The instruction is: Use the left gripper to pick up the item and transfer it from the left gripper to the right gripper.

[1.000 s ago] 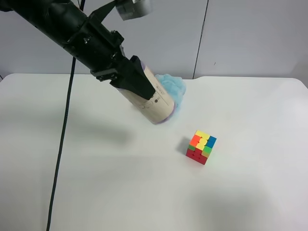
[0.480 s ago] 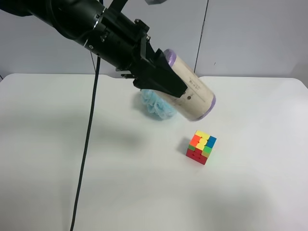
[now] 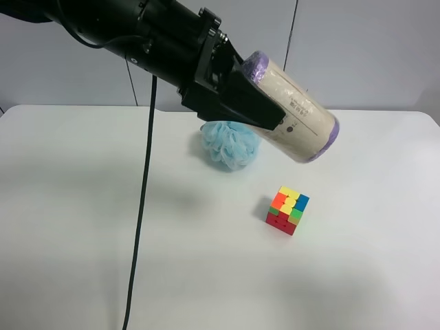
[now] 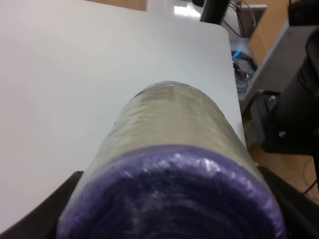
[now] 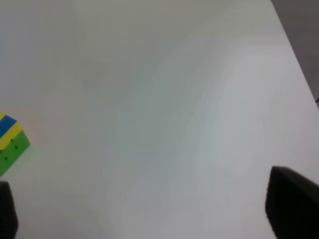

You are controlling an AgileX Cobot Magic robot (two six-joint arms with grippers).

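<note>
White table lies under everything. Left gripper, all black, is clenched on the item: roll held off the table between the jaws, one purple end projecting past the fingertips. Right gripper: jaws spread wide, nothing between them. Blue puff sits beneath the left jaws. Cube sits below the roll's free end, near one right finger.
</note>
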